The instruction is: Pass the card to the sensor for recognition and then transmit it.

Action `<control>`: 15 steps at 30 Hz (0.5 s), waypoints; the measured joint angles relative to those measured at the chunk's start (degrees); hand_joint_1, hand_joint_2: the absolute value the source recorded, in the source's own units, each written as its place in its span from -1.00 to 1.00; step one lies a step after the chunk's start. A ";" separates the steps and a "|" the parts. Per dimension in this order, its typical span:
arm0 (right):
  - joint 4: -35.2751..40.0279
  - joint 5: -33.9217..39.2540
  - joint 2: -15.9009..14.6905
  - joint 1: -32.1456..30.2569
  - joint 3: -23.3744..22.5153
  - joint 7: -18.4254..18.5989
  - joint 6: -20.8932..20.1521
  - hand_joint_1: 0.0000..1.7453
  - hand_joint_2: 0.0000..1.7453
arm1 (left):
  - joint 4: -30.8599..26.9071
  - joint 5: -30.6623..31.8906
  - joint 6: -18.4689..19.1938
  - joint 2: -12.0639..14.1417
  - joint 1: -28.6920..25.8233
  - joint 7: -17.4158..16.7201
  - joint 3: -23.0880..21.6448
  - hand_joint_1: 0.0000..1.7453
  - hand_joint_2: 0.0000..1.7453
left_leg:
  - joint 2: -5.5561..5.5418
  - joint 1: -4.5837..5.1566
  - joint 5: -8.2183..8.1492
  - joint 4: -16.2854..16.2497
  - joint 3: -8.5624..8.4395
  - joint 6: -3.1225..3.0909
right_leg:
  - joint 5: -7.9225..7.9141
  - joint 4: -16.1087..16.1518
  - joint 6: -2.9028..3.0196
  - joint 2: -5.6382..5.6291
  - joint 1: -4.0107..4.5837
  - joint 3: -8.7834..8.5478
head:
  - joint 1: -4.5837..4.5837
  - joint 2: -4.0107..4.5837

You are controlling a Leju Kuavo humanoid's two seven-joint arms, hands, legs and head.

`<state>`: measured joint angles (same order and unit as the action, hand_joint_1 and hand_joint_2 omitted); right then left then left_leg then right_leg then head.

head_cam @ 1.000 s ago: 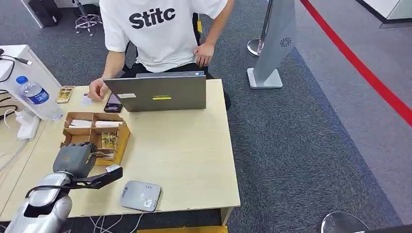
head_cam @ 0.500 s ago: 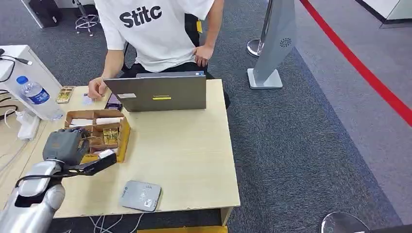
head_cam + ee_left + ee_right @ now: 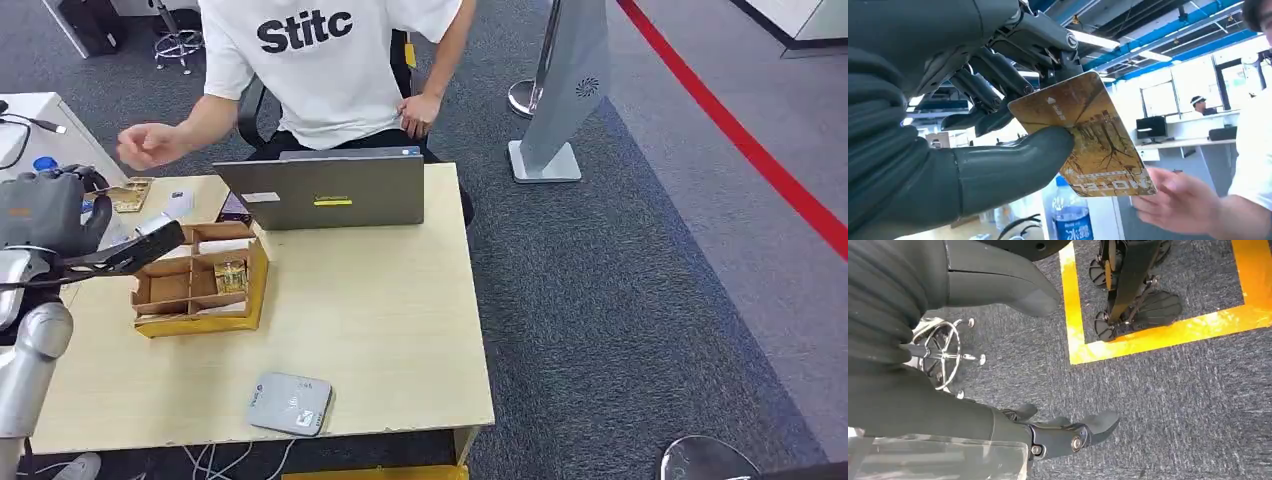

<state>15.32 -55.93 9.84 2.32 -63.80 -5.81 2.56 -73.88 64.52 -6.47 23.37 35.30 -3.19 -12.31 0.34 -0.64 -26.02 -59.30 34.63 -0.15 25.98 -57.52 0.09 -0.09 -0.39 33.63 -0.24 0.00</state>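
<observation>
- Head view: The robot's left hand (image 3: 40,210) is lifted up high at the far left side of the table (image 3: 380,330). From here I cannot see what it holds.
- A person's hand (image 3: 148,146) is raised in the air close to the left hand. I think the person wants to take something from the robot.
- The grey sensor (image 3: 290,403) lies flat near the front edge of the table, well apart from the left hand. I think it sits there so that a card can be put over it.
- A brown box (image 3: 198,280) with little rooms stands between the sensor and the laptop (image 3: 325,190). One room has a yellow card in it, so this looks like the place where cards are kept.
- A water bottle (image 3: 45,165) peeks out just behind the left hand.
- Left wrist view: The left hand (image 3: 968,125) pinches the card (image 3: 1088,135) between its thick thumb and its dark fingers (image 3: 993,75). The card is gold and brown, and most of it sticks out past the fingers, so there is room for another hand to grab it.
- The person's hand (image 3: 1178,200) is open, just beside the free end of the card. I cannot tell if it touches the card.
- Right wrist view: The right hand (image 3: 1058,432) hangs over the dark carpet (image 3: 1188,390). It holds nothing, and its fingers are loosely apart. I think it just waits, as the card job needs one hand.
</observation>
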 joint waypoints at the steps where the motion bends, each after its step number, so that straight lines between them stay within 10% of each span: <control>1: 0.00 -0.26 0.00 0.00 -0.04 0.04 0.00 -1.00 1.00 | 0.28 -0.02 0.02 0.02 0.35 -0.30 0.00 1.00 1.00 | 0.00 0.00 0.00 0.00 0.00 0.00 | 0.00 0.00 0.00 0.00 0.00 0.00 | 0.00 0.00; 15: 0.00 -1.18 0.00 -0.41 -0.37 3.24 1.01 -1.00 1.00 | 7.73 -0.59 -1.81 0.31 3.26 -0.15 0.00 1.00 1.00 | 0.06 0.00 0.00 0.00 -0.03 0.00 | -0.02 0.00 0.00 -0.10 -0.01 0.01 | 0.00 0.00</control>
<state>15.32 -57.11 9.84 1.91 -64.17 -2.58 3.56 -66.14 63.93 -8.28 23.67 38.56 -3.34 -12.31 0.40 -0.64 -26.02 -59.30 34.60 -0.15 25.97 -57.52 0.09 -0.18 -0.40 33.64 -0.24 0.00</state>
